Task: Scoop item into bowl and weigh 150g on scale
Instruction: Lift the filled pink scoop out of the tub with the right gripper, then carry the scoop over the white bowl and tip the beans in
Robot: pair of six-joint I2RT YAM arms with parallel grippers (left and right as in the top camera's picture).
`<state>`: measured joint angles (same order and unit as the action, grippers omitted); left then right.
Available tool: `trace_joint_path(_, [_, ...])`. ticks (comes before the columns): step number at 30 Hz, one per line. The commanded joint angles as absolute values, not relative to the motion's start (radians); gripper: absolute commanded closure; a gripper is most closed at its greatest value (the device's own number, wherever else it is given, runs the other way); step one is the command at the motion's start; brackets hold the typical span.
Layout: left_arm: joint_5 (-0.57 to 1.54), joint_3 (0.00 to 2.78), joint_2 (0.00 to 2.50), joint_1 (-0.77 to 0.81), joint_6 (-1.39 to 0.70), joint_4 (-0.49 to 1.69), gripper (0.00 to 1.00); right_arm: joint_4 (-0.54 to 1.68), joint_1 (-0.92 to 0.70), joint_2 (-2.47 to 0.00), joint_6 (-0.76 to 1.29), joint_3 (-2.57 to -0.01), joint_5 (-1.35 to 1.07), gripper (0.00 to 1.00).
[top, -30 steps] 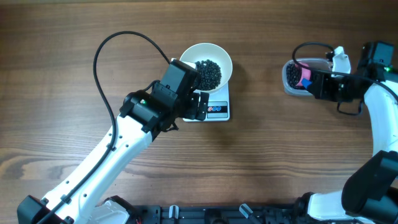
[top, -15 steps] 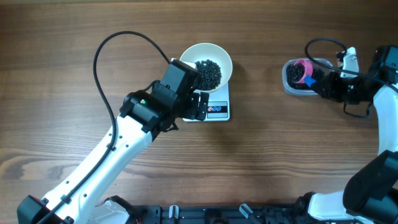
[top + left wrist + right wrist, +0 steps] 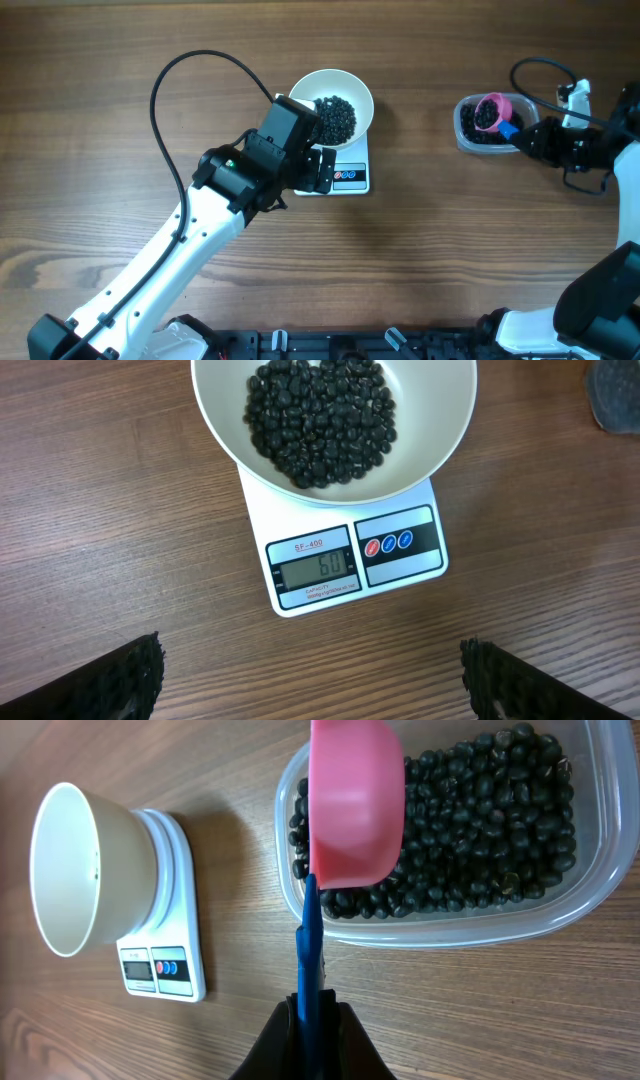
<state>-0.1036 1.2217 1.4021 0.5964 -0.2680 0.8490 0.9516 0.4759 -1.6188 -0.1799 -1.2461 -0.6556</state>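
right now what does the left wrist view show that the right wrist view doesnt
Left wrist only: the beans inside the bowl, the scale showing 60, the open left claw. Right wrist only: the shut right claw holding the pink scoop by its blue handle over the clear tub. Both: bowl on scale, wooden table.

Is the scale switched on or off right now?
On. The display of the scale shows digits reading 60, with the bowl of beans sitting on it.
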Motion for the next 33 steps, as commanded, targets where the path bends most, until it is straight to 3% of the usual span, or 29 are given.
trace_joint_path(1, [-0.095,1.214,1.388,0.6,-0.277,0.849,0.0,0.963,0.505,-1.635,-0.172,-1.248,-0.733,0.96])
trace_joint_path(15, [-0.095,1.214,1.388,0.6,-0.277,0.849,0.0,1.015,0.59,-1.635,-0.171,-1.248,-1.064,0.96])
trace_joint_path(22, [-0.095,1.214,1.388,0.6,-0.277,0.849,0.0,1.014,0.579,-1.635,-0.075,-1.248,-1.222,0.96])
trace_joint_path(33, [-0.095,1.214,1.388,0.6,-0.277,0.849,0.0,0.946,0.394,-1.635,0.061,-1.248,-1.284,0.96])
